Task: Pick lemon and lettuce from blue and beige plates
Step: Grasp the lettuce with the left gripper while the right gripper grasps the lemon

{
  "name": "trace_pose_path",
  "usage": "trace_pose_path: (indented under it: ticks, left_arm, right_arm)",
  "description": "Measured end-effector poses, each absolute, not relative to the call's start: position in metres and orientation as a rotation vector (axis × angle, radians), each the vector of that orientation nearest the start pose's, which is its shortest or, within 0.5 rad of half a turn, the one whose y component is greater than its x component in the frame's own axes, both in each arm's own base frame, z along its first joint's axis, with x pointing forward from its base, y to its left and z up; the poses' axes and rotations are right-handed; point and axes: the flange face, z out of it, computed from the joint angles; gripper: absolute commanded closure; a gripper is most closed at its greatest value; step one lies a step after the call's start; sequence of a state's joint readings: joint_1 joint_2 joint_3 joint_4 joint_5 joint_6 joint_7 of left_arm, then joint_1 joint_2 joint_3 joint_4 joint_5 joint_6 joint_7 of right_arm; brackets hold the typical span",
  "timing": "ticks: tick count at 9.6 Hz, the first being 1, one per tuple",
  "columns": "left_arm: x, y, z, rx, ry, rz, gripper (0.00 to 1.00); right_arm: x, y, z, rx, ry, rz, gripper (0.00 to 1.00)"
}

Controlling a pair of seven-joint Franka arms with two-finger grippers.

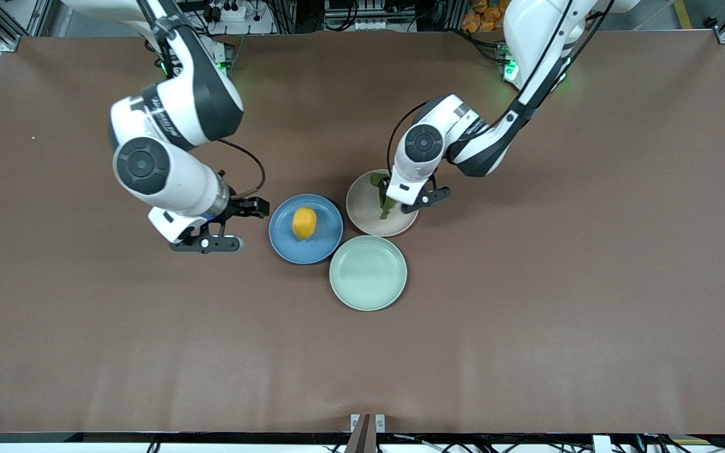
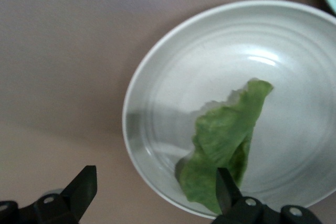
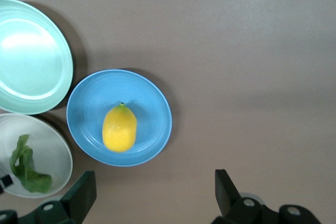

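Three plates sit touching on my table (image 1: 526, 327): green plate (image 1: 368, 272) nearest the front camera, blue plate (image 1: 306, 228) toward my right arm's end, beige plate (image 1: 380, 202) beside it. My right gripper (image 1: 229, 224) hangs over bare table by the blue plate, fingers spread wide. My left gripper (image 1: 408, 198), also spread wide, hovers over the beige plate. Lemon (image 1: 304, 223) rests on blue, lettuce (image 2: 223, 148) on beige.

Brown table (image 1: 526, 327): blue plate (image 1: 325, 242), beige plate (image 1: 362, 217), green plate (image 1: 368, 273).
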State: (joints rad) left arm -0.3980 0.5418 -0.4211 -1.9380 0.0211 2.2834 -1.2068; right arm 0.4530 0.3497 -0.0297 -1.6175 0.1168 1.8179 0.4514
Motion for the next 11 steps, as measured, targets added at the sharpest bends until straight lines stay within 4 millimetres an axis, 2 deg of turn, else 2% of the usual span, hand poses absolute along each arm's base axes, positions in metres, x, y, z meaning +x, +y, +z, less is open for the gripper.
trace_pose_path:
  ticks: [2,5,6,8,10,11]
  left_arm:
    - [0.423,-0.447,0.212,-3.038,-0.658,0.387,0.00]
    - [0.420,-0.453,0.204,-3.040,-0.671,0.387,0.00]
    - [0.419,-0.456,0.201,-3.041,-0.680,0.384,0.00]
    - [0.421,-0.458,0.195,-3.032,-0.694,0.376,0.00]
    - [0.425,-0.466,0.189,-3.024,-0.714,0.351,0.00]
    - [0.425,-0.470,0.185,-3.020,-0.717,0.347,0.33]
  right_arm:
    - [0.572,0.294,0.389,-3.095,0.177,0.223,0.00]
    - [0.548,0.333,0.329,-3.080,0.251,0.129,0.00]
    - [0.541,0.338,0.307,-3.075,0.275,0.105,0.00]
    - [0.530,0.336,0.273,-3.081,0.297,0.102,0.00]
    - [0.523,0.334,0.263,-3.086,0.324,0.115,0.00]
    - [0.520,0.335,0.261,-3.085,0.352,0.115,0.00]
